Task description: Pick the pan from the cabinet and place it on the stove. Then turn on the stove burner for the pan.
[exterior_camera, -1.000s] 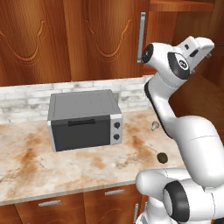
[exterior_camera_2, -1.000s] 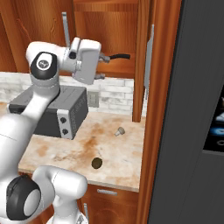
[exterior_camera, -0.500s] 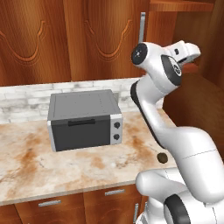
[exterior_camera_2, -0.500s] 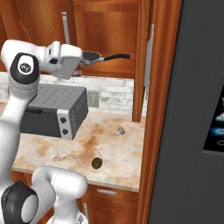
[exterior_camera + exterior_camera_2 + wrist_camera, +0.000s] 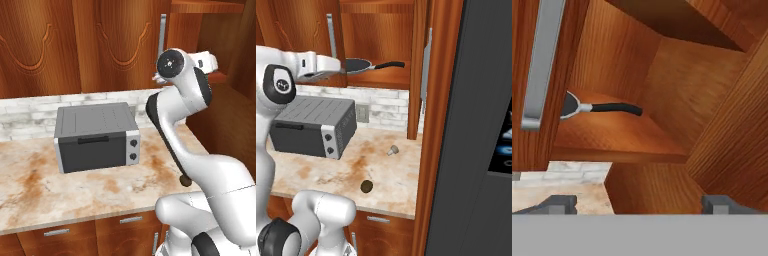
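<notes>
In open cabinet, pan on shelf edge — claw wide, empty, short of it.

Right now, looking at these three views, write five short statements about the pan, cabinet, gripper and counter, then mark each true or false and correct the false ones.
1. The pan sits on a shelf inside the cabinet. True.
2. The gripper is shut on the pan's handle. False: its jaws stand open, holding nothing.
3. A grey toaster oven stands on the counter. True.
4. The pan's handle points straight up. False: it lies level along the shelf.
5. The pan rests on the counter beside the toaster oven. False: it is on the cabinet shelf above.
</notes>
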Robot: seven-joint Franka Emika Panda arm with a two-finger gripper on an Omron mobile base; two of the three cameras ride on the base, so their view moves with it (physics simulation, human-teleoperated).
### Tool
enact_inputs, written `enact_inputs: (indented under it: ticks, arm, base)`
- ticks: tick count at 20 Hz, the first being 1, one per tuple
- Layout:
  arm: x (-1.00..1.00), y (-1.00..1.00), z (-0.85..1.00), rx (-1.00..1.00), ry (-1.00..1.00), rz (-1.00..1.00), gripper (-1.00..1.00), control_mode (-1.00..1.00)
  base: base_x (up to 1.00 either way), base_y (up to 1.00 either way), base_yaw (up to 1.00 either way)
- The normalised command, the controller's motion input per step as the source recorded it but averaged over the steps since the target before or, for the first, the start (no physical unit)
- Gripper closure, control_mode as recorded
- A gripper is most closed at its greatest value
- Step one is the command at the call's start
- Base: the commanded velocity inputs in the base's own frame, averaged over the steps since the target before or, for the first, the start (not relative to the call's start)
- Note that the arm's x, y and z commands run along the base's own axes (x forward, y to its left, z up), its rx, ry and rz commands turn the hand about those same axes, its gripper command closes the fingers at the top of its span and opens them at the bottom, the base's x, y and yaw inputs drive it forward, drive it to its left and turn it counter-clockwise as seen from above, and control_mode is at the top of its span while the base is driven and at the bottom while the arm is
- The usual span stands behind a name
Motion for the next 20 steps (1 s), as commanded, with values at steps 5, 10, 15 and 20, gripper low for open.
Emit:
enact_inputs:
  ticks: [5, 10, 15, 20]
  arm:
    - [0.09, 0.37, 0.06, 0.15, -0.25, 0.22, -1.00, -1.00]
    - [0.16, 0.25, 0.11, 0.13, -0.24, 0.19, -1.00, -1.00]
    - [0.13, 0.20, 0.04, 0.07, -0.25, 0.15, -1.00, -1.00]
    - [0.26, 0.10, 0.00, 0.00, -0.24, 0.09, -1.00, -1.00]
  base:
    - [0.00, 0.00, 0.00]
    - [0.00, 0.00, 0.00]
    - [0.00, 0.00, 0.00]
    - [0.00, 0.00, 0.00]
